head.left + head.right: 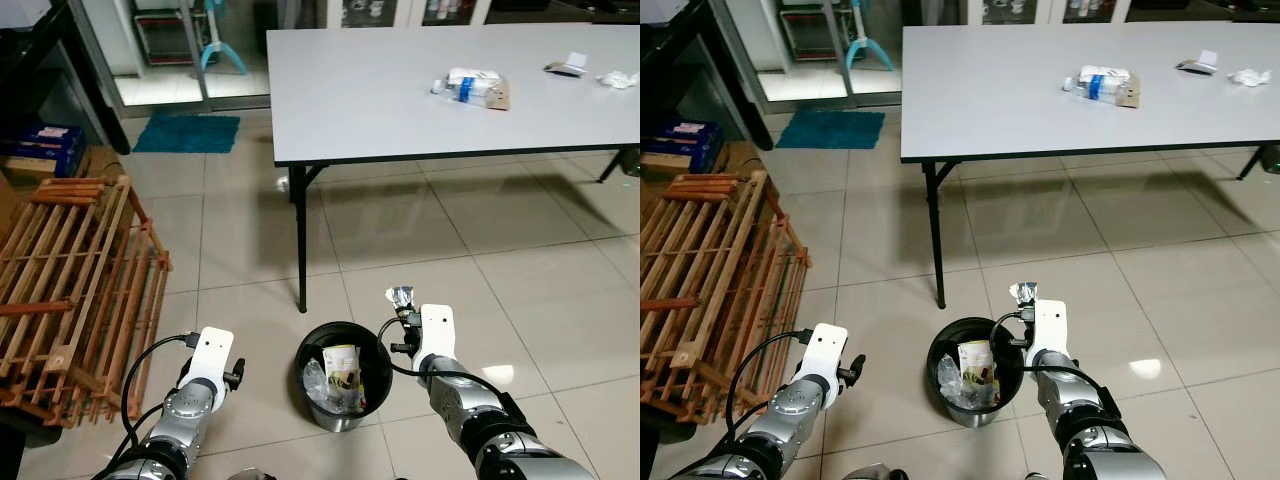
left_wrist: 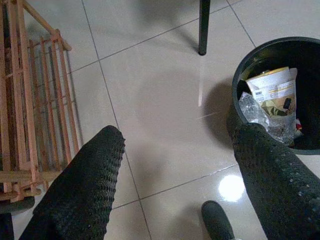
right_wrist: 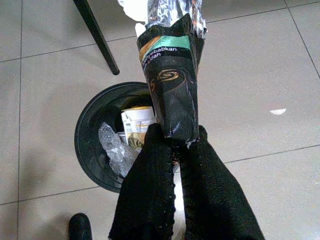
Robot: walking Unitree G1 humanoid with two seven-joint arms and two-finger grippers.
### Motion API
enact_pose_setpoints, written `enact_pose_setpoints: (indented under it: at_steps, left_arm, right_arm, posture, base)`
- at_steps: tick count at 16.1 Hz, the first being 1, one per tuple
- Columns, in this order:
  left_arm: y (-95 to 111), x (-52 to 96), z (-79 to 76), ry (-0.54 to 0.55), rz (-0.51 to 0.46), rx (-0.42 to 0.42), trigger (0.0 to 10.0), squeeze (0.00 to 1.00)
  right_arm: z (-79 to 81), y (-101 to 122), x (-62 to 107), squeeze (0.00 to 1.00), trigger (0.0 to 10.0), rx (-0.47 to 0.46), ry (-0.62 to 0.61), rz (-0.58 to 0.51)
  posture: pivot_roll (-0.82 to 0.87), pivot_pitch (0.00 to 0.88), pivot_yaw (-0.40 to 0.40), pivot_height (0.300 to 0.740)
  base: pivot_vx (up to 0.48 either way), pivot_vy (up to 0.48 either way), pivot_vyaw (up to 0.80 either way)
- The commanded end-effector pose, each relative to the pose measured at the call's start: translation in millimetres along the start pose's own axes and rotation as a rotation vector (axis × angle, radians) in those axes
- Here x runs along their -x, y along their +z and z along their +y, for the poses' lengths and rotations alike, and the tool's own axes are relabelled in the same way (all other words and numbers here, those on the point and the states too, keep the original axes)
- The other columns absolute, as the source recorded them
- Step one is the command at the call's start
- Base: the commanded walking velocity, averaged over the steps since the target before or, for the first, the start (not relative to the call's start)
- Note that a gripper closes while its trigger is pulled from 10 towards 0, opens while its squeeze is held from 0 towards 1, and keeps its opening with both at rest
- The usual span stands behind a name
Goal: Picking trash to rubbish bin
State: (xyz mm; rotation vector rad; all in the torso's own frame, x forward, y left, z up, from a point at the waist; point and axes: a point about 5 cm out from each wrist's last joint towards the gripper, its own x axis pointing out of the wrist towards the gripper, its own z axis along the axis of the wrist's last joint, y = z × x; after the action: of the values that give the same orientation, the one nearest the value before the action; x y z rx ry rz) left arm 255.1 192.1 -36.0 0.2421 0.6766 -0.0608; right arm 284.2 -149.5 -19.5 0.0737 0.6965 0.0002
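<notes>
While gripped by right gripper (image 3: 175, 142), wrapper (image 3: 172, 75) beside bin (image 3: 90, 125)

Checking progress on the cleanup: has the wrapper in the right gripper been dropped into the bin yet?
No, the right gripper is shut on the black wrapper, held above the floor beside the bin.

Beige tiled floor (image 1: 520, 290), long grey table (image 1: 380, 90) on black legs, wooden rack (image 1: 70, 290), teal mat (image 1: 187, 132)

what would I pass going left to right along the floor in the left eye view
Wooden rack → left gripper → black bin → right gripper, its jaws shut on a dark wrapper.
</notes>
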Motion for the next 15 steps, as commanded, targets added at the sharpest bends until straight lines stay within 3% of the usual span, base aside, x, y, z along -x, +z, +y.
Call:
enact_pose_setpoints:
  at_steps: [1,4,7,15]
  left_arm:
    - [-0.1,0.1,0.0,0.004,0.000,-0.015,10.0,0.00]
    - [0.7,0.1,1.2,0.005,-0.005,-0.020,10.0,0.00]
    - [2.7,0.2,3.5,0.009,-0.019,-0.018,10.0,0.00]
    - [13.0,-1.2,2.4,0.010,-0.075,0.033,10.0,0.00]
  right_arm:
    - [1.0,2.8,-0.3,0.00,10.0,0.013,0.009,-0.006]
    - [10.8,8.3,-1.2,0.00,10.0,0.017,0.051,-0.034]
    - [21.4,30.6,-3.7,0.00,10.0,0.058,0.082,-0.091]
    - [17.8,18.2,-2.4,0.00,10.0,0.039,0.057,-0.077]
  posture:
    - [0.02,0.063,0.020,0.740]
    - [0.02,0.070,0.026,0.740]
    - [0.03,0.088,0.031,0.740]
    - [0.02,0.087,0.033,0.740]
  base:
    - [0.000,0.000,0.00]
    - [0.000,0.000,0.00]
    - [0.000,0.000,0.00]
    - [0.038,0.000,0.00]
